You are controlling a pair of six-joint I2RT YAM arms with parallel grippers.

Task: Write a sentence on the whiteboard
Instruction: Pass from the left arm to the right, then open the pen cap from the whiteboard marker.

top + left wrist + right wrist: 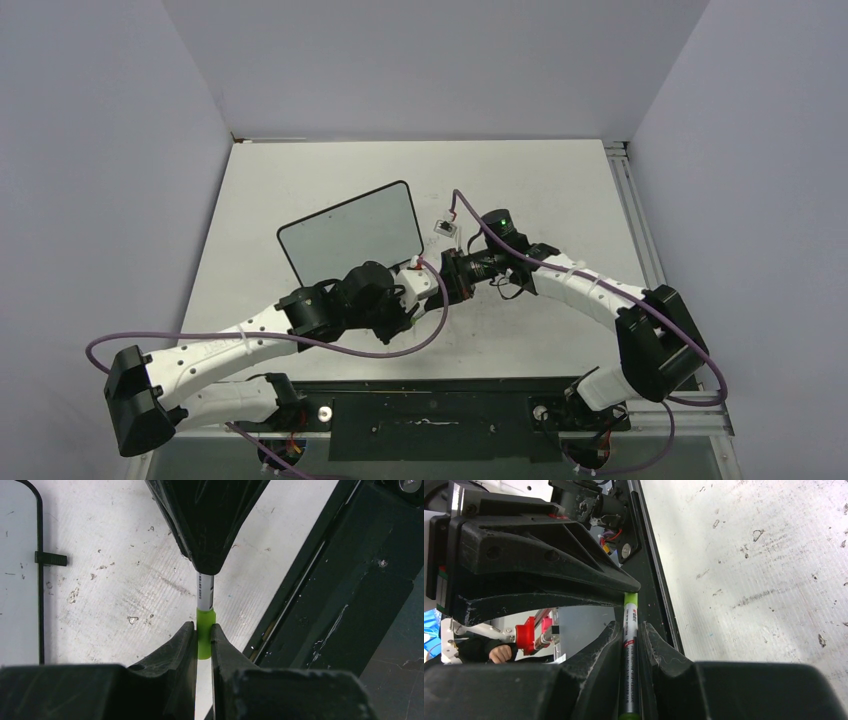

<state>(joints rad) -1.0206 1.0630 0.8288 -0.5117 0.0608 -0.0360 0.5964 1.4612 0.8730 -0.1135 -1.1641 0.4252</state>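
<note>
Surface: white tabletop (300, 170), scuffed and speckled with dark flecks; a black strip (430, 420) runs along the bottom edge of the top view. Pale grey-lilac walls (100, 150) close in three sides.

Writing: the marker (630, 650) carries red and black print on its barrel (too small to read).

Position: the whiteboard (350, 235), black-framed, lies flat left of centre in the top view, just up-left of where the two grippers meet. In the left wrist view its edge sits at far left, with bare table between it and the fingers.

Grip: the left gripper (203, 629) pinches the marker's green cap (205, 616); the right gripper (630, 628) is clamped on the barrel.
</note>
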